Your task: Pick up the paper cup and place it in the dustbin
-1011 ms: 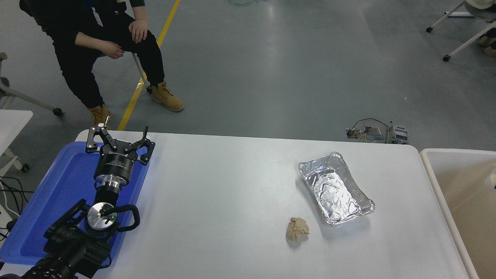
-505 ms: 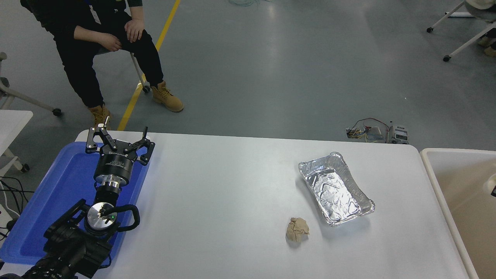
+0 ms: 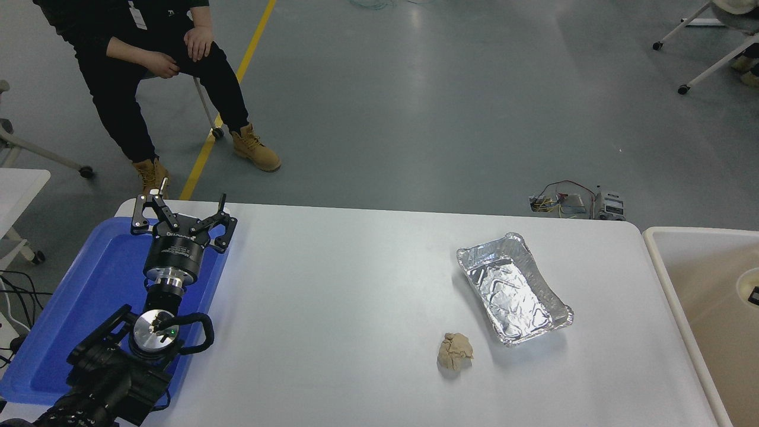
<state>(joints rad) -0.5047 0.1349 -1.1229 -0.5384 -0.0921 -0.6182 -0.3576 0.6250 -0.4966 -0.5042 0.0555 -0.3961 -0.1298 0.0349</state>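
The dustbin [image 3: 699, 230], with a white rounded rim and beige inside, stands off the table's right end. The paper cup [image 3: 745, 283] shows only as a curved white rim at the picture's right edge, over the bin's inside. A small black part of my right gripper [image 3: 755, 295] shows at the cup's mouth; the rest is out of view. I cannot tell if the cup is held or lies in the bin. My left gripper [image 3: 181, 204] is open and empty, parked over the blue tray [image 3: 89, 290] at the lower left.
A crinkled silver foil tray [image 3: 513, 289] lies on the white table [image 3: 332, 284] right of centre. A crumpled tan paper ball [image 3: 455, 350] lies just in front of it. A person [image 3: 148, 59] sits beyond the far left corner.
The cup's rim has come further into view at the right edge and sits lower over the bin. The seated person has shifted a little. The left arm has not moved.
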